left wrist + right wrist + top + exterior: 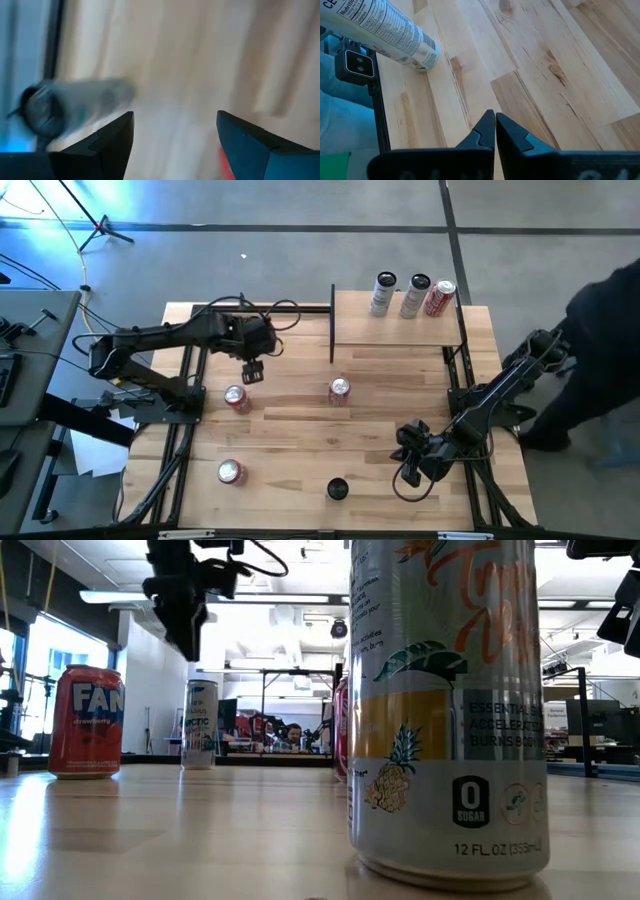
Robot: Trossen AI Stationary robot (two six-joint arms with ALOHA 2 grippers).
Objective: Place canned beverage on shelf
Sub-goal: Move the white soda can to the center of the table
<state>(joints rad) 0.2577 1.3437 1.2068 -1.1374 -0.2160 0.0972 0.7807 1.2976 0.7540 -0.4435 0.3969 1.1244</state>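
The shelf [395,330], a light-wood board with a black frame, stands at the table's far right. Three cans stand on it: two pale ones [383,293] [415,295] and a red one [440,297]. Red cans stand on the tabletop at the centre [339,391], centre-left [238,398] and near left [231,471]. A tall pale can [337,489] stands near the front edge and fills the low view [445,710]. My left gripper [252,372] is open and empty, above the table just beyond the centre-left red can; its wrist view is blurred [175,145]. My right gripper [410,465] is shut and empty at the near right.
The shelf's black posts and rail [332,320] stand up beside my left arm. The tall pale can also shows in the right wrist view [380,30], beside a black table-edge frame [375,110]. A person in dark clothes [600,350] stands at the table's right.
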